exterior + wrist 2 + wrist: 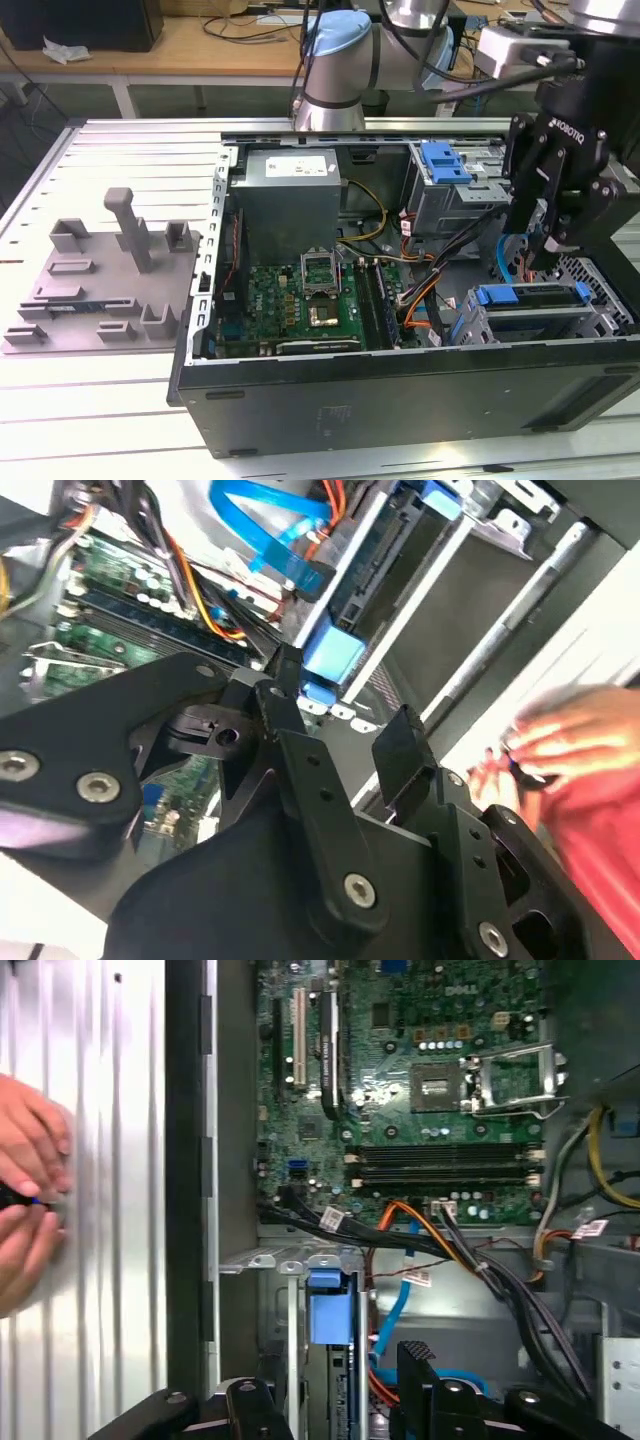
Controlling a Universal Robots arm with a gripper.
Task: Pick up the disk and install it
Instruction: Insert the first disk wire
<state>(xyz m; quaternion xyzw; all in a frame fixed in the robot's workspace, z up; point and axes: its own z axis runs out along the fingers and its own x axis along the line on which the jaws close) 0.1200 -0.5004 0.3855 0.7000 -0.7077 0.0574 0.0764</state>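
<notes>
Hovering over the drive cage (535, 325) in the corner of the open computer case (400, 400) nearest the exterior view's right, our gripper (545, 245) has its jaws spread apart, and we see nothing held between them. In both wrist views the two black fingers (400, 745) straddle empty space. Through that gap we make out the disk (330, 1305) by the blue tab of its carrier, seated in the cage just below the fingertips. The motherboard (400, 1090) lies deeper in the case. On the slatted metal table (120, 400) a grey fixture (100, 270) sits apart from the case, and a person's hands (25, 1200) rest on the table beside the case wall.
</notes>
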